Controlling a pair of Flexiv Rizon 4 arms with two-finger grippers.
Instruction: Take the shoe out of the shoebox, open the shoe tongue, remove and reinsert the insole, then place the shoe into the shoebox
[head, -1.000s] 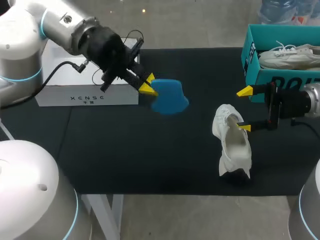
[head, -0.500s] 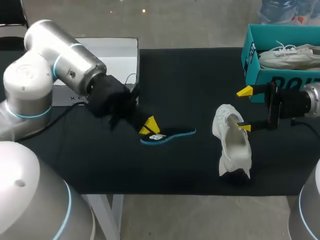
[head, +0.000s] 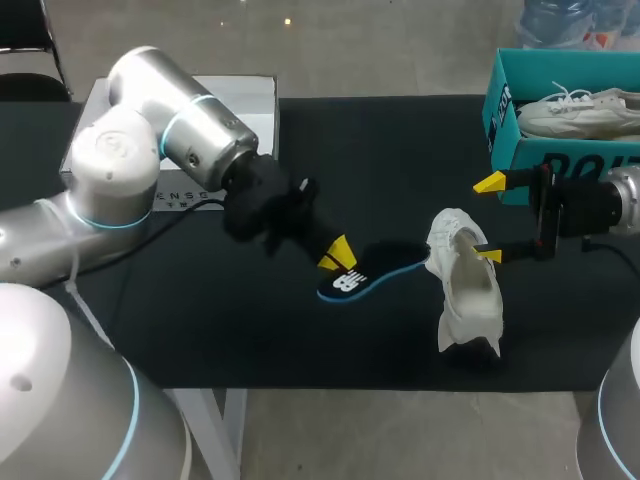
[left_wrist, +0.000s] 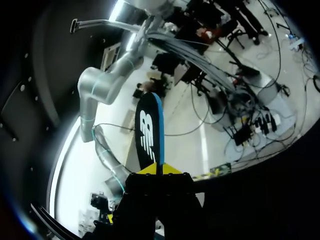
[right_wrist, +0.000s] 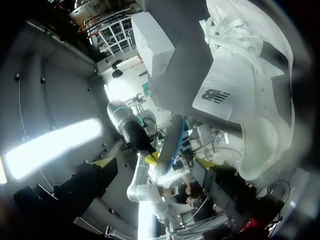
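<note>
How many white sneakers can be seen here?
2. One white sneaker stands on the black tabletop; the second white sneaker lies in the teal shoebox. Others may be hidden inside the box.

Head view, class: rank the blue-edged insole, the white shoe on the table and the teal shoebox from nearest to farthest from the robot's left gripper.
1. The insole: gripped in the left gripper itself.
2. The white shoe: on the table just past the insole's far tip, towards the right arm.
3. The teal shoebox: at the table's far right corner.
</note>
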